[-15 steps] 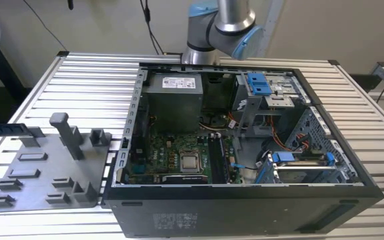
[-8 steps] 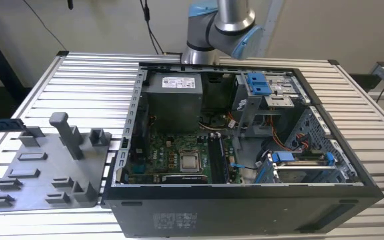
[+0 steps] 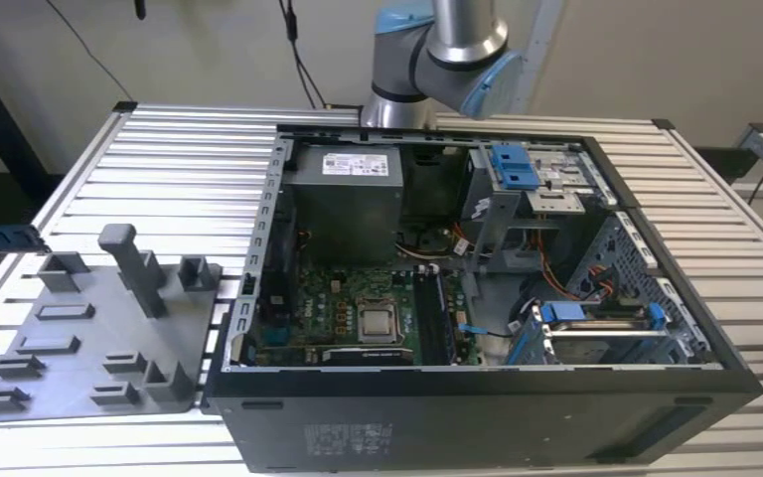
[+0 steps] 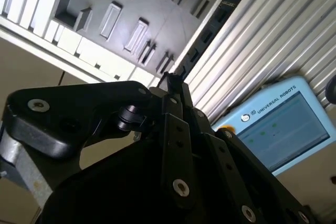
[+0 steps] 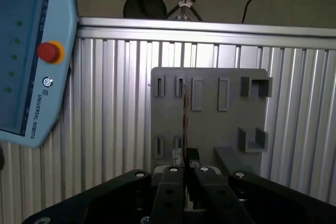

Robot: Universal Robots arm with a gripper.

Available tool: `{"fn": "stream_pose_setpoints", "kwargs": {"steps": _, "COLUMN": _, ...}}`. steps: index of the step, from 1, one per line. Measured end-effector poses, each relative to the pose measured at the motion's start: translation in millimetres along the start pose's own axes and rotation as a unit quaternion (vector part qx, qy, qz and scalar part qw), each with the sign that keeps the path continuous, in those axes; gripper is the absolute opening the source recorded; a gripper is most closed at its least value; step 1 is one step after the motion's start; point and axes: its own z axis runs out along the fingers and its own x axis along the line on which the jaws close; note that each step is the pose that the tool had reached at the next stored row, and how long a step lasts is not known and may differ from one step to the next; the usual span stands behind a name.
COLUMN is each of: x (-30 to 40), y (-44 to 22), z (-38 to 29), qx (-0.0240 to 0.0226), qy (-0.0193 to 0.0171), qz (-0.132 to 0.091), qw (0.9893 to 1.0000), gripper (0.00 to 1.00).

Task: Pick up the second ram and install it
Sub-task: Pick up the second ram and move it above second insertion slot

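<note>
1. Second ram [image 5: 185,119]: the dark memory stick. It is edge-on as a thin line in the first wrist view, and a long chip-studded strip in the second wrist view, second ram [image 4: 207,30]. It hangs above the grey holder tray [image 5: 210,129], carried by its middle.
2. My claw [image 5: 185,167]: clenched on the middle of the second ram. My fingers [image 5: 169,187] close together on it in both wrist views.
3. Axis: the second ram's long axis lies level, crosswise to the claw. Its free ends point out to either side of my fingers.
4. Clearance: I judge the second ram lifted out of its slot, though the edge-on view leaves the gap uncertain.
5. Teach pendant [image 5: 26,51]: lies flat on the table, just beside the tray.
6. Computer case [image 3: 488,417]: open-sided, on the same table, next to the tray on the exterior view's right. Its motherboard [image 3: 342,318] lies exposed inside, well apart from the second ram.
7. Stage, as I judge it: grasp made, installation not yet done.
</note>
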Motion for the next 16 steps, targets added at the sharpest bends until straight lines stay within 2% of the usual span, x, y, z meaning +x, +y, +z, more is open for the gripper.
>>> {"fn": "stream_pose_setpoints", "kwargs": {"steps": 13, "x": 0.1, "y": -0.2, "z": -18.0, "qx": -0.0002, "qy": -0.0001, "qz": 0.0, "qw": 1.0, "gripper": 0.14}}
{"fn": "stream_pose_setpoints", "kwargs": {"steps": 16, "x": 0.1, "y": -0.2, "z": -18.1, "qx": -0.0001, "qy": -0.0001, "qz": 0.0, "qw": 1.0, "gripper": 0.14}}
